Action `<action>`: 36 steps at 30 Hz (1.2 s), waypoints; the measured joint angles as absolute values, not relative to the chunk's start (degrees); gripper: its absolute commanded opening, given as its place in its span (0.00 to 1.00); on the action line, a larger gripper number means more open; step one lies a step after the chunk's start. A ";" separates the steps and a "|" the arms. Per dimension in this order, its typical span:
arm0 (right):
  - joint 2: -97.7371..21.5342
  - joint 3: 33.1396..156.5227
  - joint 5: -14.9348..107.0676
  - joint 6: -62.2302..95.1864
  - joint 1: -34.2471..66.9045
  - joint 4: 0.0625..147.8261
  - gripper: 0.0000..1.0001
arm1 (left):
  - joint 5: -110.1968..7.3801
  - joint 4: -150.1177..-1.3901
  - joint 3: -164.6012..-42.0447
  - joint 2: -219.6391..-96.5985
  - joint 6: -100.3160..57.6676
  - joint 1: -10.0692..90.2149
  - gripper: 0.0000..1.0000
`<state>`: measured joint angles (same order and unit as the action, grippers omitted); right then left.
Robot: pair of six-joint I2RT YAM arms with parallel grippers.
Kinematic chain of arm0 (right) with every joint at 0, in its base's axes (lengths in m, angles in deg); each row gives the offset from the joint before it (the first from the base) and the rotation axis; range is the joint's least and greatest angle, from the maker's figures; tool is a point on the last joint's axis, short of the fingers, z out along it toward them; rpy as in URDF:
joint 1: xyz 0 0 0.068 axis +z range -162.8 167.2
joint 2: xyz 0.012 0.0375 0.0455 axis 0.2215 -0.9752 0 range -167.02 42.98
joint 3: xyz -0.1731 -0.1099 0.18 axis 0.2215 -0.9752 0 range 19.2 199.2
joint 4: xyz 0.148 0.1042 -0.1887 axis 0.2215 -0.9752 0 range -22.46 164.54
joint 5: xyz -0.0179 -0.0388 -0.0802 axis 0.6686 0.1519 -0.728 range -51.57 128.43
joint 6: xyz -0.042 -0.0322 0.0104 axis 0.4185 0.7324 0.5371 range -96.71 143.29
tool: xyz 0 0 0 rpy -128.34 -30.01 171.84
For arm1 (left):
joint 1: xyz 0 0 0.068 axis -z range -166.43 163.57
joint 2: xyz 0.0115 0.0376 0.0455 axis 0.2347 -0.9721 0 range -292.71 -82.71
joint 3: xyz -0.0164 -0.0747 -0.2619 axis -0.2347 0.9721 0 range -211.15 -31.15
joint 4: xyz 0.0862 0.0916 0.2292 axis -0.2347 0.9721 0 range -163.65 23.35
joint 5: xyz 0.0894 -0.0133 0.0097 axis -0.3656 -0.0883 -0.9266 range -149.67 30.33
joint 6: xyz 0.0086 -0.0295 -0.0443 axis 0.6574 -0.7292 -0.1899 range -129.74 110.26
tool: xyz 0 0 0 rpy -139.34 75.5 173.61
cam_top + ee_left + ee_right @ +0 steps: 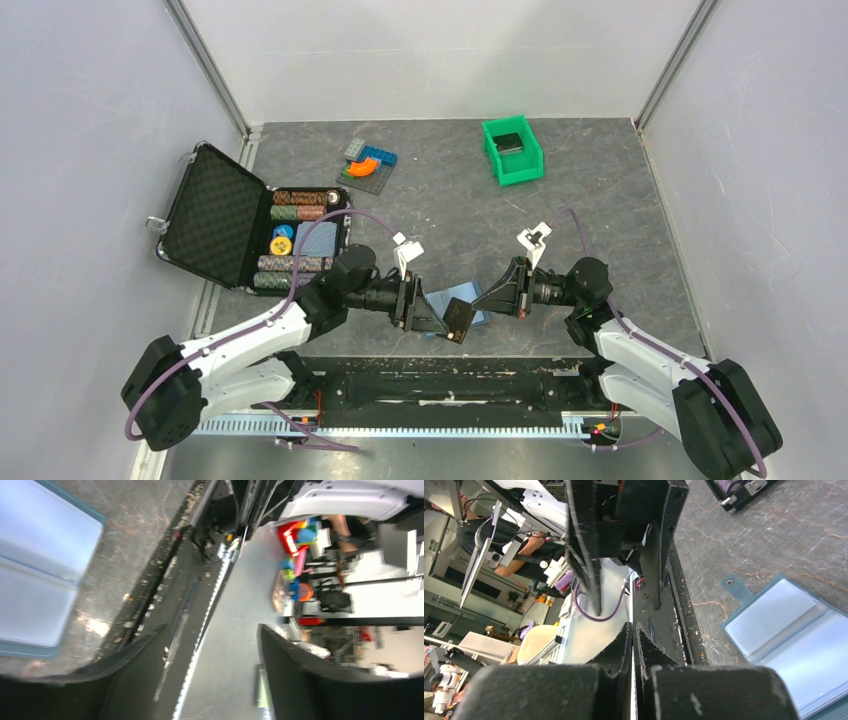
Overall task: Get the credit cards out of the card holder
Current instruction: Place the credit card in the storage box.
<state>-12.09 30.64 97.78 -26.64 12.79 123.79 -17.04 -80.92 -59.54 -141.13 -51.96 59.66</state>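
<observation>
The card holder (438,299) lies open on the table between my two grippers, pale blue inner faces up. It also shows in the left wrist view (35,580) and the right wrist view (794,640). I see no dark card in its faces. One dark credit card (510,143) lies in the green bin (528,165). My left gripper (445,325) (212,645) is open and empty, rolled on its side over the holder's near edge; it also shows in the right wrist view (624,607). My right gripper (485,298) (634,627) is shut, just right of the holder, with a dark card between its jaws.
An open black foam-lined case (215,215) with rows of poker chips (295,235) stands at the left. Coloured toy blocks (368,163) lie at the back. The black mounting rail (440,365) runs along the near edge. Grey walls close in both sides.
</observation>
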 measured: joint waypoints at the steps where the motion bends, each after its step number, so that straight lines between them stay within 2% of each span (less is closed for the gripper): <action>1: -12.09 30.64 97.54 -26.66 12.57 123.71 0.00 | -17.82 -79.56 -60.06 -140.99 -51.46 59.66 1.00; 7: -11.83 32.06 96.16 -23.25 9.55 116.93 0.00 | -24.12 -68.57 -63.88 -138.15 -47.04 59.66 1.00; 17: -15.41 44.50 92.34 -14.51 0.11 100.65 0.00 | -41.41 -47.65 -75.47 -132.91 -38.67 59.66 1.00; 25: -27.72 52.17 83.44 -12.54 -8.31 96.36 0.00 | -52.75 -40.22 -74.64 -125.30 -36.29 59.66 1.00; 36: -50.54 75.14 65.17 -9.85 -14.47 92.34 0.00 | -59.72 -36.46 -73.79 -118.53 -33.82 59.66 1.00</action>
